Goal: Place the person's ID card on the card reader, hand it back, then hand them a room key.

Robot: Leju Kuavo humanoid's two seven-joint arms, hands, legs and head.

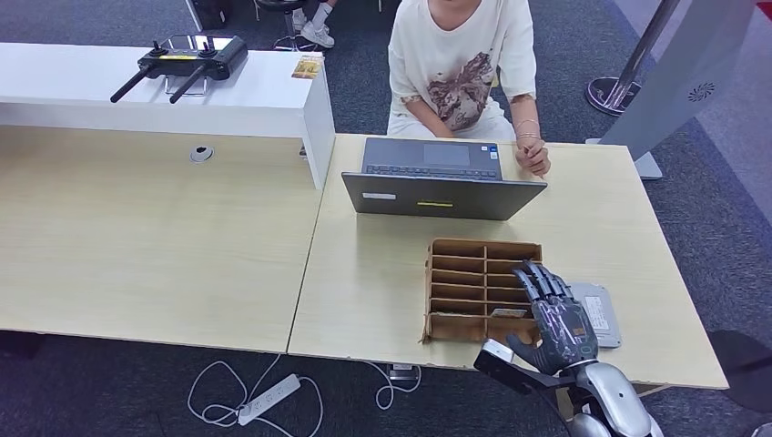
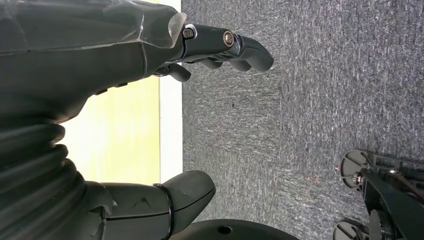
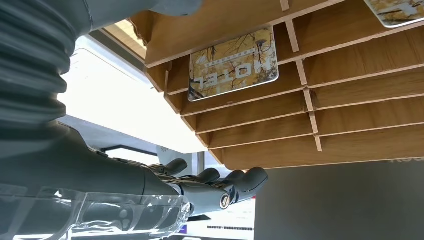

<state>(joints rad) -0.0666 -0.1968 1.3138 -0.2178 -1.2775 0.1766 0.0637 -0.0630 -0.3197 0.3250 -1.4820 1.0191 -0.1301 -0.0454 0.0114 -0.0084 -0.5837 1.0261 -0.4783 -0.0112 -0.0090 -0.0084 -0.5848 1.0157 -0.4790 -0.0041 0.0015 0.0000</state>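
In the head view the right hand [image 1: 553, 309] hangs over the right side of the wooden rack [image 1: 481, 289], which stands near the front edge of the pale worktop [image 1: 364, 282]; its fingers [image 1: 537, 278] are stretched out flat and slightly apart, holding nothing. Just right of the hand, partly under it, lies the grey reader [image 1: 601, 314], close to the worktop's front right corner. A card [image 1: 510, 313] lies in a front compartment of the rack, beside the hand. Behind the rack an open laptop [image 1: 437, 182] faces a seated person [image 1: 460, 68], whose hand [image 1: 535, 159] rests by the far edge. A raised white counter [image 1: 182, 91] at the far left carries a black controller [image 1: 187, 59] and a small card [image 1: 308, 66]. In the left wrist view the left hand [image 2: 165, 115] hangs above grey carpet [image 2: 300, 115], thumb and fingers [image 2: 240, 47] well apart, empty. In the right wrist view the right hand's fingers [image 3: 230, 187] are extended with nothing in them, near the rack [image 3: 350, 115], and a card [image 3: 232, 62] printed with yellow trees and the word HOTEL lies in one compartment; a second such card [image 3: 397, 10] shows in another compartment at the picture's edge.
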